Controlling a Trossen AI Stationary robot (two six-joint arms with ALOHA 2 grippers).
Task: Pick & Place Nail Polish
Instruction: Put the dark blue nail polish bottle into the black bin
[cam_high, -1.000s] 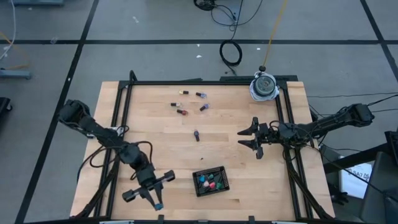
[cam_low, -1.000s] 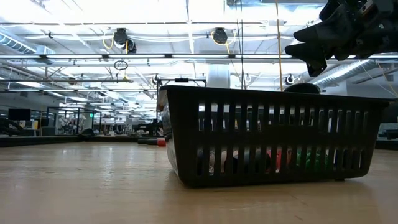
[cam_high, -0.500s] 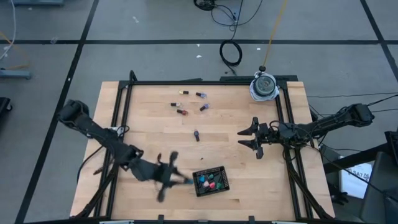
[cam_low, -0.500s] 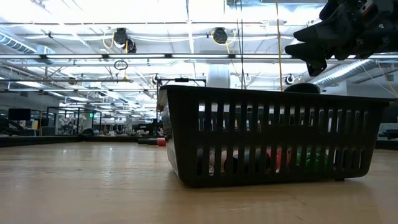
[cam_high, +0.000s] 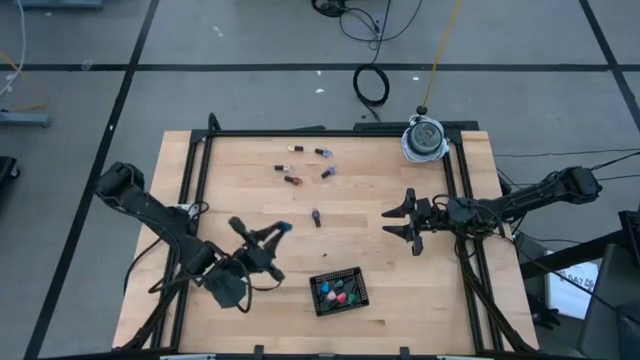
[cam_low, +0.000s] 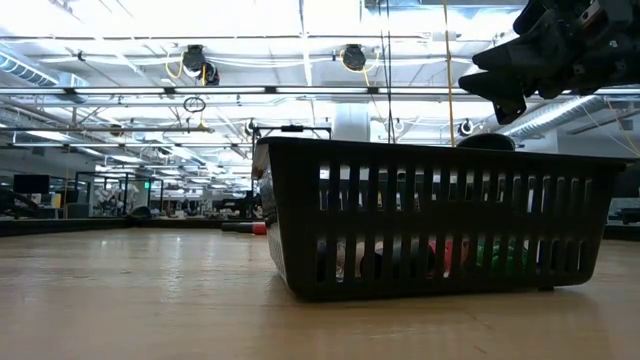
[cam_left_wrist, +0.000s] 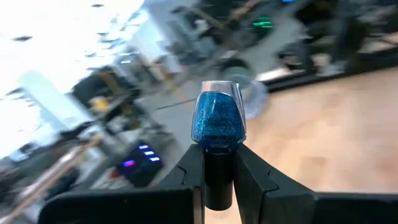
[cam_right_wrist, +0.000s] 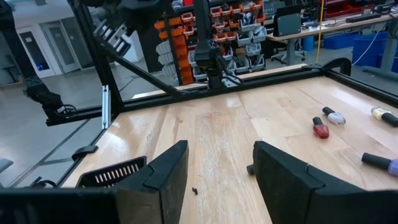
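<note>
Lower left of the high view, the left gripper (cam_high: 277, 229) clamps a blue bottle (cam_left_wrist: 219, 119) by its cap, carrying it toward the tray (cam_high: 358, 295) at bottom centre. Next comes lining up over a free cell, by my judgement. At centre right the right gripper (cam_high: 402, 222) waits, fingers parted and empty. Five bottles (cam_high: 292, 181) lie loose at upper centre. Free cells are hard to make out.

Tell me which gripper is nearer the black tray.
Right. The left gripper, shut on a blue nail polish bottle, hangs high, up and left of the black tray; the right gripper waits slightly nearer.
</note>
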